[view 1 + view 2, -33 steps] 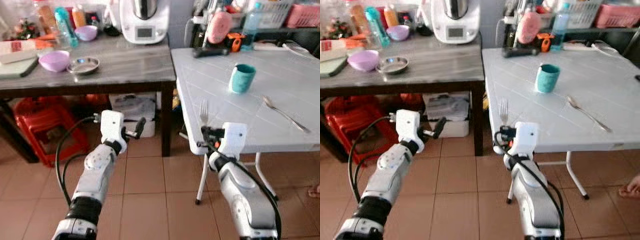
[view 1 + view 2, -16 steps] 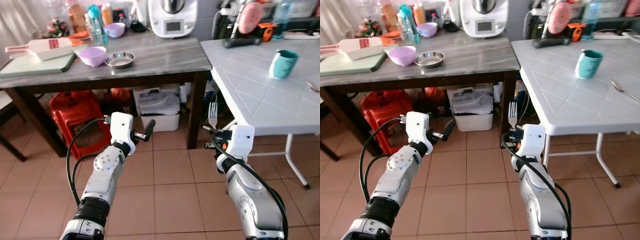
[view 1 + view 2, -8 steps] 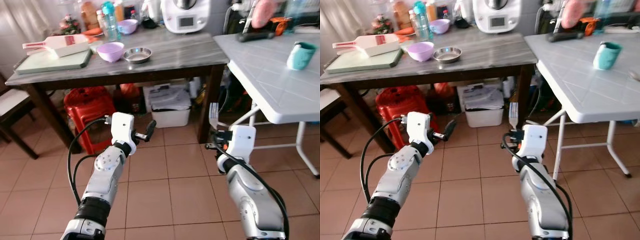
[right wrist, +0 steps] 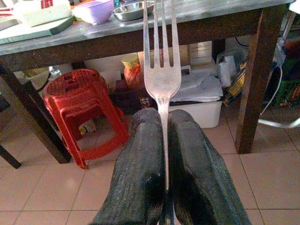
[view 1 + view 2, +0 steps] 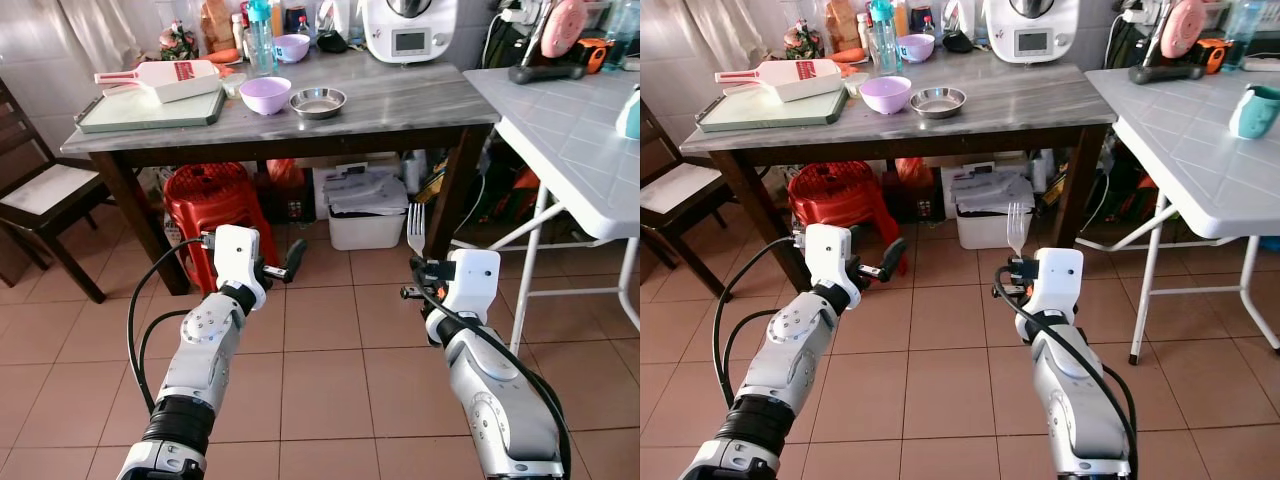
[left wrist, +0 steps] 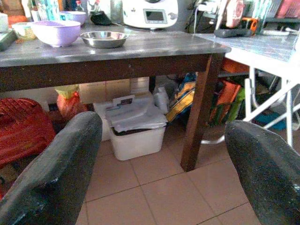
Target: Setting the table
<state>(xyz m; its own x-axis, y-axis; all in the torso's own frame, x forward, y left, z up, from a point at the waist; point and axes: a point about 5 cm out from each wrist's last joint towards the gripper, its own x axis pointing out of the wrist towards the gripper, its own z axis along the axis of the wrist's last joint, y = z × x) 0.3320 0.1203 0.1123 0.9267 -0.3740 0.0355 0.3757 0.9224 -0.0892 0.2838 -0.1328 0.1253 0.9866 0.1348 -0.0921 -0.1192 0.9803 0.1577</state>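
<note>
right gripper (image 4: pixel 164 140) is pinching the fork (image 4: pixel 161 61) by its handle, both fingers (image 4: pixel 140 178) pressed onto the stem, tines straight up. it's out in front of you over the tiled floor, not above any table. left gripper (image 6: pixel 159 159) is spread wide and empty, out over the floor and facing the dark wooden table (image 5: pixel 400 105). my read: you're carrying the fork and need a place to set it. the white table (image 5: pixel 1200 160) on your right, with the teal cup (image 5: pixel 1254 110) on it, looks like the one being laid; the dark one holds prep stuff: purple bowl (image 5: pixel 885 94), steel dish (image 5: pixel 938 101), cutting board (image 5: pixel 770 108), white appliance (image 5: pixel 1030 28). you're facing mostly the dark table, so turn right until the white top is square ahead before reaching. the grip is on a thin stem, so the fork could pivot in it; walk smooth and don't swing the arm. mind the white table's folding leg (image 5: pixel 1148 280) and the dark table's corner leg (image 5: pixel 1068 190) as you turn. for the placement, tip the wrist so the fork goes flat, lower until the handle lies on the top, near the cup but not touching it, then release. don't drop it from height or it'll bounce off the edge. keep the left arm tucked in.
</note>
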